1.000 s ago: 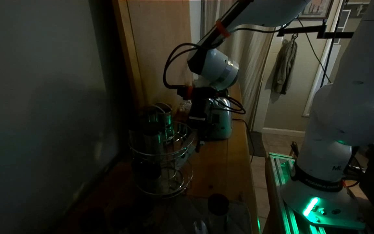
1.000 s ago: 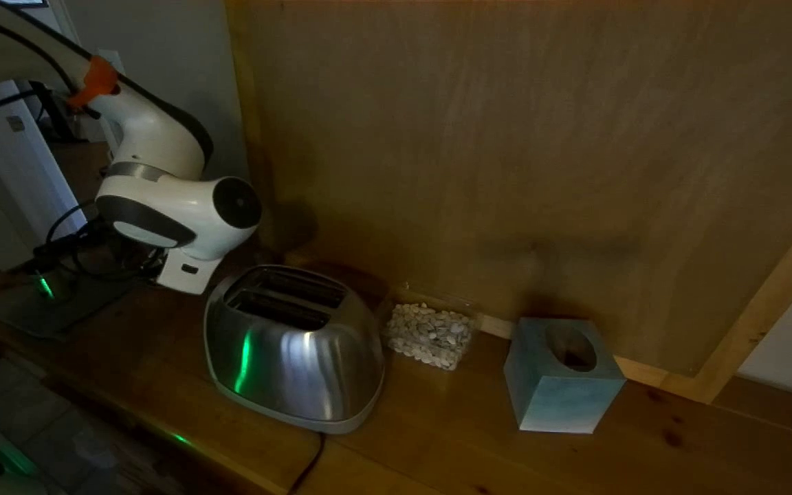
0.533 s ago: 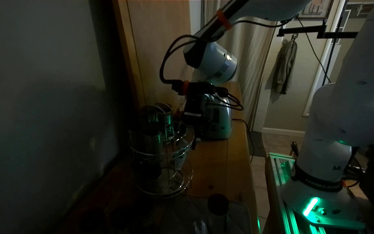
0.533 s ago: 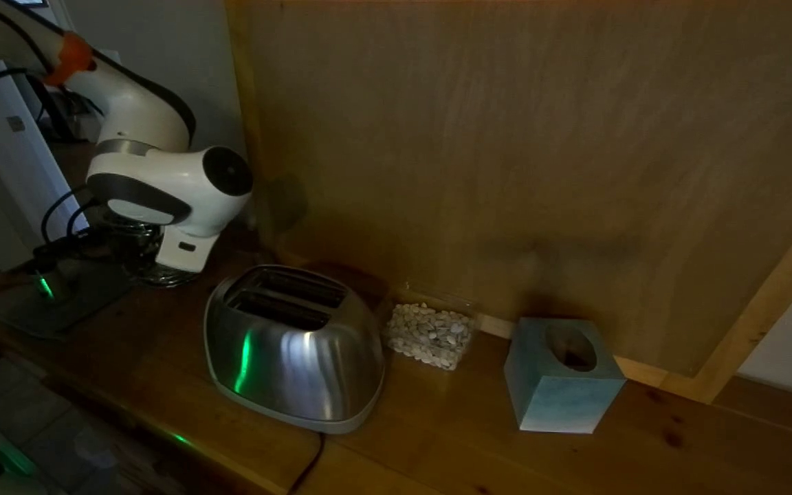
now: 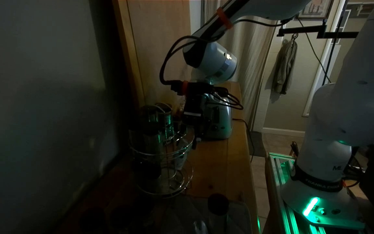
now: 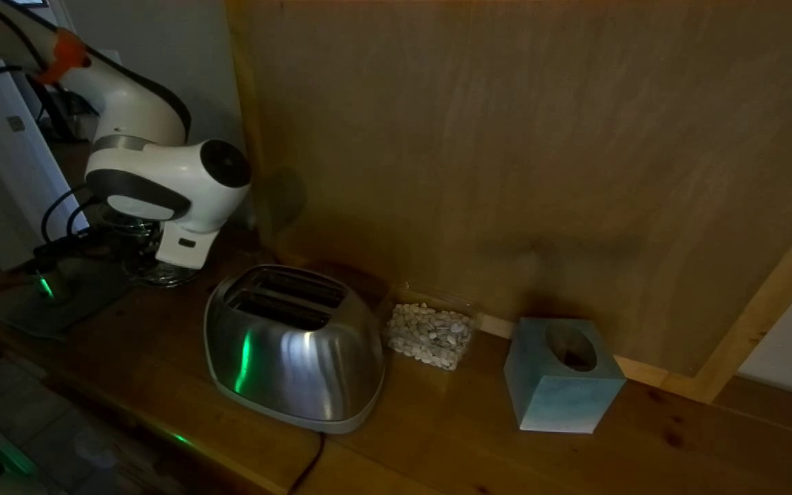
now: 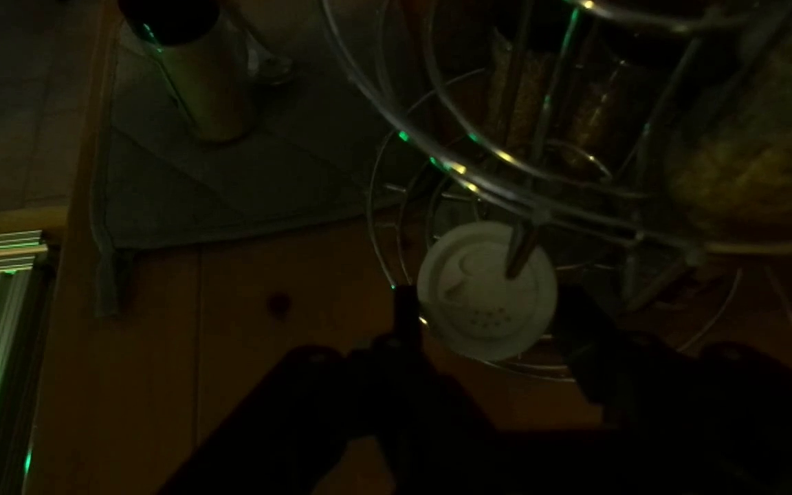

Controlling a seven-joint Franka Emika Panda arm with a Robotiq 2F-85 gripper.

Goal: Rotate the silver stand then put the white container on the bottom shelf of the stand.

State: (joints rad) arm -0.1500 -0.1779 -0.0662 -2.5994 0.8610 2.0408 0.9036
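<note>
The silver stand (image 5: 159,155), a tiered wire rack, stands by the wall; my arm partly covers it in an exterior view. Its bottom shelf (image 7: 372,196) is a wire ring below the larger upper tier. In the wrist view the white container (image 7: 471,302) shows its round lid from above, a wire upright crossing in front. My gripper (image 7: 491,309) has a dark finger on either side of it, shut on it. Between the tiers, at the stand's near-toaster side, the container (image 5: 180,160) is nearly upright. Whether its base touches the bottom shelf I cannot tell.
Tall jars (image 5: 153,143) fill part of the upper tier. A dark-lidded jar (image 7: 196,82) stands on a grey mat (image 7: 162,185) beside the stand. Close to my arm is the toaster (image 6: 293,357), with a pebble box (image 6: 430,333) and a tissue box (image 6: 564,385) beyond.
Over the second my arm rises slightly, and the white container goes from tilted to more upright, farther inside the stand. In the last half second hardly anything moves.
</note>
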